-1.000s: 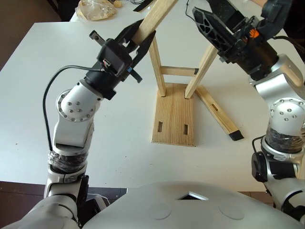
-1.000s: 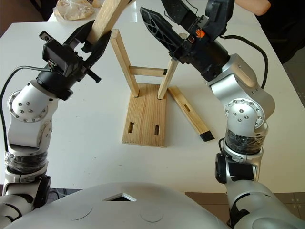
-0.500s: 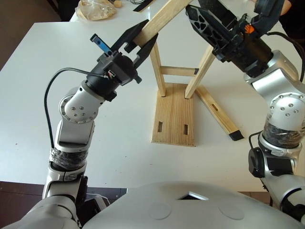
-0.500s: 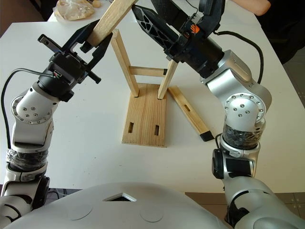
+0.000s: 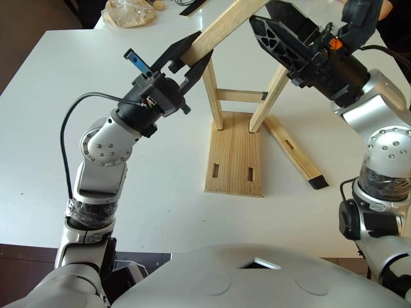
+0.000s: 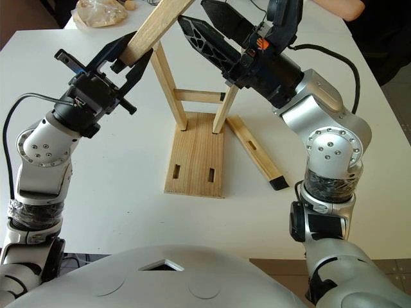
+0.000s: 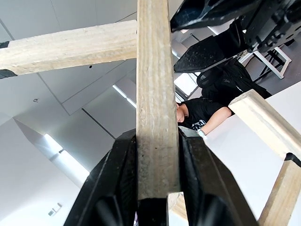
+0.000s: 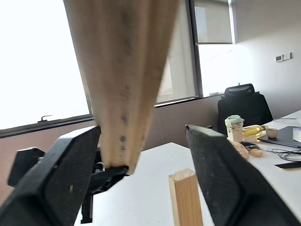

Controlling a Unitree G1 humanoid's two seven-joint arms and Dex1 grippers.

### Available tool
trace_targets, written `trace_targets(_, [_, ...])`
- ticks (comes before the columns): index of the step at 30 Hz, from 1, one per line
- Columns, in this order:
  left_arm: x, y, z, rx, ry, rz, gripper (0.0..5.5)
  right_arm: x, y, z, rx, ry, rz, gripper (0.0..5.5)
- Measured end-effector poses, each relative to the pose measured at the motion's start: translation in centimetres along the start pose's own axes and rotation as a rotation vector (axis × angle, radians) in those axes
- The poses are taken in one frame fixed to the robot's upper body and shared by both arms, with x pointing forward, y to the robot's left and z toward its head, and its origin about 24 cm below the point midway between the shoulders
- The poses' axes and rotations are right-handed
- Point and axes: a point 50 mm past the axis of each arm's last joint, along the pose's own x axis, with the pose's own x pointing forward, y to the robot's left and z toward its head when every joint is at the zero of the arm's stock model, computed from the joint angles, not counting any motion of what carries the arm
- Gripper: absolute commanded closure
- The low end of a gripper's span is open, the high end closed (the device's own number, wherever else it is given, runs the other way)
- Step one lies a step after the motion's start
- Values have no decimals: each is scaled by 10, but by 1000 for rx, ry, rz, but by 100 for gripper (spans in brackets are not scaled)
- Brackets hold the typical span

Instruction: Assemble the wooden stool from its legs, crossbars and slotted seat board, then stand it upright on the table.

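The slotted seat board (image 5: 234,157) lies flat on the white table (image 5: 58,141). Two legs (image 5: 212,90) (image 5: 270,96) stand in its far slots, joined by a crossbar (image 5: 241,96). A further leg with a black tip (image 5: 292,151) lies on the table to the board's right. My left gripper (image 5: 192,54) is shut on another wooden leg (image 5: 225,22), which slants up to the right above the frame. My right gripper (image 6: 215,25) stands open at that leg's upper end. In the right wrist view the leg (image 8: 124,70) passes between the spread fingers (image 8: 51,188) with a gap only on the right side.
A crumpled plastic bag (image 5: 131,11) and dark cables lie at the table's far edge. The near and left parts of the table are bare. The table's front edge runs just below the seat board.
My left gripper has tilted the held leg lower and further to the right. The right gripper has shifted left, so that its fingers come around the leg's upper end.
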Motion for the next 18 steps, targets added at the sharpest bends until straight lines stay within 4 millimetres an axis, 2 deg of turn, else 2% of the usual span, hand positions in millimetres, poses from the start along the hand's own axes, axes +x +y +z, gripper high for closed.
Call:
trace_targets(10, [-1, -2, 0, 0, 1, -21, 442, 0, 2, 1, -2, -3, 1, 217])
trace_targets(18, [-1, -2, -3, 9, 11, -27, 442, -2, 2, -1, -12, -1, 7, 333])
